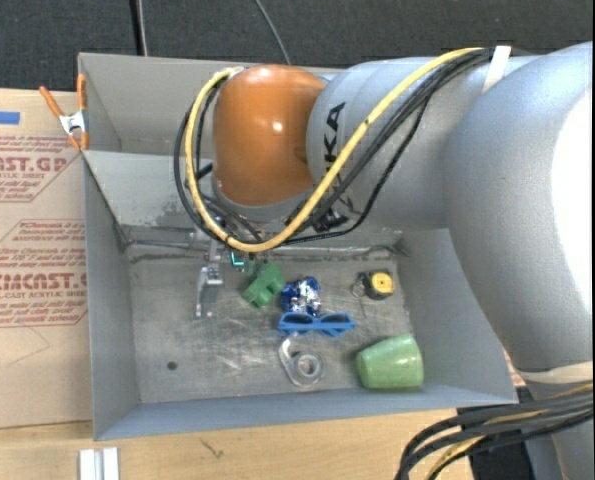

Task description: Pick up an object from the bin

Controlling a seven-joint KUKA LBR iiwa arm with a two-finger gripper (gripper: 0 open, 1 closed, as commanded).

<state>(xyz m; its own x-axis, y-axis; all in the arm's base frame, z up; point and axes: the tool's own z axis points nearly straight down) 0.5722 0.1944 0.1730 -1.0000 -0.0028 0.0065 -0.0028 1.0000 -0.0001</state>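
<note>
1. Nothing can be seen in the gripper's grasp, so the pick looks not yet made. The nearest candidate is a small green plastic piece on the bin floor near the middle, just beside the gripper on the view's right.
2. The gripper hangs low over a bare, scuffed patch of floor left of that piece. I cannot tell whether it is apart or together, because the tool is thin and partly tucked under the orange wrist cover.
3. Just right of the green piece sits a crumpled blue thing, with a flat blue piece below it, touching or nearly so. With these 3 so close together, a clean grasp of any 1 is probably awkward.
4. Toward the near wall lie a silvery ring-like thing and a pale green cup-shaped thing on its side, apart from each other. A small yellow-and-black round thing lies alone further right.
5. All 6 things rest on the flat floor of the grey bin. Its sloped walls likely let loose things slide down and settle there.
6. A yellow cable loops loosely around the wrist, probably slack left so the joint can turn freely.
</note>
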